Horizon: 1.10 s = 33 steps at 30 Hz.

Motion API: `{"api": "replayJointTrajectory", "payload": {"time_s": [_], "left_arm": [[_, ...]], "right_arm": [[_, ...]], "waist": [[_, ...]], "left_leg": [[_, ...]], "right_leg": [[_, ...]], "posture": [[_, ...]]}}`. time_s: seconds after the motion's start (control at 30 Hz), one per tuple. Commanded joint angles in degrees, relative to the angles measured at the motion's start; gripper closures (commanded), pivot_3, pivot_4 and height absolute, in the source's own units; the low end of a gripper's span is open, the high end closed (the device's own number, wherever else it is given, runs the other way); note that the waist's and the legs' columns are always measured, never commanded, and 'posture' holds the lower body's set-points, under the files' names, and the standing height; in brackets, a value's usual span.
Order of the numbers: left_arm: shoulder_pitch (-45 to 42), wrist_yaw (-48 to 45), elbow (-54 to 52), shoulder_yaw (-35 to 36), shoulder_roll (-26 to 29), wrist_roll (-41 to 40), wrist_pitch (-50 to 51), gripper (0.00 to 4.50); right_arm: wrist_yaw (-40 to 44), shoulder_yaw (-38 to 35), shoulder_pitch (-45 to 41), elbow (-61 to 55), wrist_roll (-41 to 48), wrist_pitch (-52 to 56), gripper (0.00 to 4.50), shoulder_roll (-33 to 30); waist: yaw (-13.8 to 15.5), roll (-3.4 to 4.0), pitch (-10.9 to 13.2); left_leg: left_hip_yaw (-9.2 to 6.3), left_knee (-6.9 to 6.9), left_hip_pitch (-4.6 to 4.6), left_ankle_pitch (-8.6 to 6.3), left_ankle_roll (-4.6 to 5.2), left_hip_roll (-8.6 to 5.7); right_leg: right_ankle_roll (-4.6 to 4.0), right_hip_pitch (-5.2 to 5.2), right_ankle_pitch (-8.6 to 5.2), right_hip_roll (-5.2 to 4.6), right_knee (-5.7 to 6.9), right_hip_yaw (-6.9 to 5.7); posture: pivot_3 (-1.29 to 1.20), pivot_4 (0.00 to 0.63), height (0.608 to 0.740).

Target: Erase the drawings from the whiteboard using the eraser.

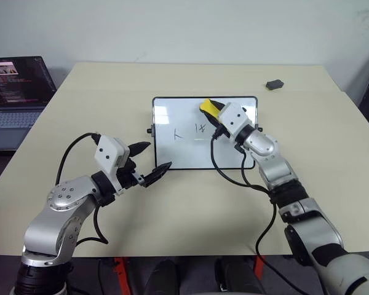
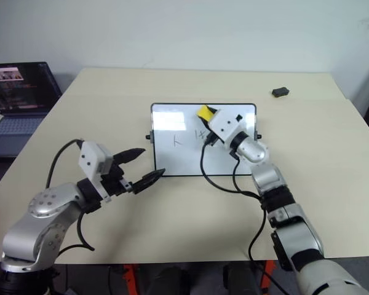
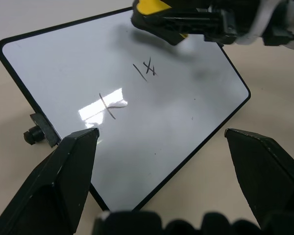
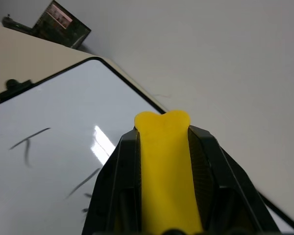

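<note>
Going left to right: a laptop (image 1: 15, 98) sat open off the far-left edge of the surface (image 1: 80, 110), not part of any of this. The left pincer (image 1: 149, 161) hung just off the whiteboard's near-left corner with its two black fingers spread wide and nothing between them — it wasn't touching the board as far as I could tell.

The whiteboard (image 1: 172, 153) stood tilted in the middle of the surface. The drawings (image 1: 190, 131) that I could make out were two little scribbles: a T-like mark left of centre and a crossed squiggle just right of it. Both looked fully intact. Right of those the board looked bare wherever the arm wasn't covering it, so my guess is one bit is done and two are left, call it a third of the way.

The right pincer (image 1: 210, 109) was clamped tight on the eraser (image 1: 207, 106) — the yellow block poked out past the fingertips near the board's far edge, just beyond the squiggle, and looked lifted off the board.

A small dark lump (image 1: 274, 84) sat far right, well apart.
</note>
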Motion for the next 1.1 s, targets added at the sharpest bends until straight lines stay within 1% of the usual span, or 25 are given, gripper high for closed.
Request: {"api": "replayJointTrajectory", "payload": {"time_s": [0.03, 0.13, 0.33, 0.47, 0.6, 0.73, 0.87, 0.9, 0.97, 1.1], "left_arm": [[-0.11, -0.31, -1.61, 0.35, 0.52, -0.5, -0.11, 0.0], [0.0, -0.39, -1.92, 0.43, 0.6, -0.58, 0.05, 0.0], [-0.22, -0.75, -1.99, 0.67, 0.85, -0.78, 0.46, 0.0], [-0.69, -0.95, -1.72, 0.48, 0.87, -0.8, 0.51, 0.0], [-0.9, -1.22, -1.56, 0.39, 0.78, -0.68, 0.47, 0.0], [-1.19, -1.41, -1.28, 0.16, 0.61, -0.4, 0.25, 0.0], [-1.17, -1.45, -1.21, 0.18, 0.54, -0.41, 0.23, 0.0], [-1.11, -1.46, -1.19, 0.14, 0.52, -0.39, 0.2, 0.0], [-1.05, -1.4, -1.25, 0.02, 0.42, -0.4, 0.24, 0.0], [-0.97, -1.31, -1.43, -0.4, 0.21, -0.42, 0.28, 0.0]], "right_arm": [[-2.45, 0.72, -2.41, 5.23, -1.89, -2.53, 3.51, 1.47], [-1.47, 2.12, -1.81, 8.09, -2.76, -3.48, 3.51, 2.38], [2.92, 5.34, 1.95, 8.65, -3.51, -3.53, 3.51, 3.26], [5.27, 5.72, 4.24, 10.15, -3.0, -1.47, 3.51, 3.84], [6.19, 5.39, 4.76, 10.05, -3.13, -0.75, 3.51, 3.44], [7.04, 4.3, 4.83, 4.23, -2.12, -0.56, 3.51, 2.41], [8.92, 2.24, 5.87, -11.5, 1.29, 2.44, 3.51, 1.41], [8.67, 1.64, 5.44, -13.58, 1.61, 3.44, 3.51, 1.1], [7.72, 0.89, 4.28, -14.46, 1.29, 4.62, 3.51, 0.55], [4.93, 0.82, 0.92, -9.97, -0.74, 4.75, 3.51, 0.33]], "waist": [[-0.01, 0.0, 0.0], [-0.15, 0.0, 0.0], [-0.43, -0.01, -0.01], [-0.82, -0.04, -0.04], [-1.01, -0.05, -0.06], [-1.03, -0.05, -0.06], [-0.69, 0.01, 0.0], [-0.64, 0.05, 0.04], [-0.63, 0.06, 0.04], [-0.81, 0.06, 0.05]], "left_leg": [[-0.01, 0.0, 0.0, 0.0, 0.0, 0.0], [0.02, 0.02, 0.01, 0.0, 0.0, 0.0], [0.01, 0.02, 0.23, 0.0, 0.01, 0.01], [-0.01, 0.05, 0.35, 0.01, 0.01, 0.01], [-0.01, 0.09, 0.48, 0.03, 0.01, 0.0], [-0.04, 0.09, 0.52, 0.03, 0.01, 0.0], [-0.08, 0.08, 0.19, 0.03, 0.01, -0.02], [-0.09, 0.07, 0.08, 0.03, 0.0, -0.02], [-0.08, 0.04, -0.05, 0.03, 0.0, -0.01], [-0.07, -0.01, -0.05, 0.02, -0.01, 0.01]], "right_leg": [[0.0, 0.0, 0.0, 0.0, 0.01, -0.01], [0.0, 0.02, 0.0, 0.0, 0.0, 0.03], [-0.01, 0.16, 0.0, 0.01, 0.12, 0.01], [-0.03, 0.29, 0.03, 0.02, 0.14, 0.01], [-0.04, 0.41, 0.05, 0.02, 0.14, 0.0], [-0.04, 0.46, 0.05, 0.02, 0.14, -0.01], [-0.02, 0.18, 0.06, 0.01, 0.11, -0.02], [-0.02, 0.09, 0.06, 0.01, 0.1, -0.02], [-0.02, -0.02, 0.06, 0.0, 0.05, -0.03], [-0.02, -0.05, 0.05, 0.01, 0.0, -0.04]], "posture": [[0.0, 0.15, 0.74], [0.0, 0.15, 0.74], [0.0, 0.15, 0.74], [0.0, 0.15, 0.74], [0.0, 0.15, 0.74], [0.0, 0.15, 0.74], [0.0, 0.15, 0.74], [0.0, 0.15, 0.74], [0.0, 0.15, 0.74], [0.0, 0.15, 0.74]]}}
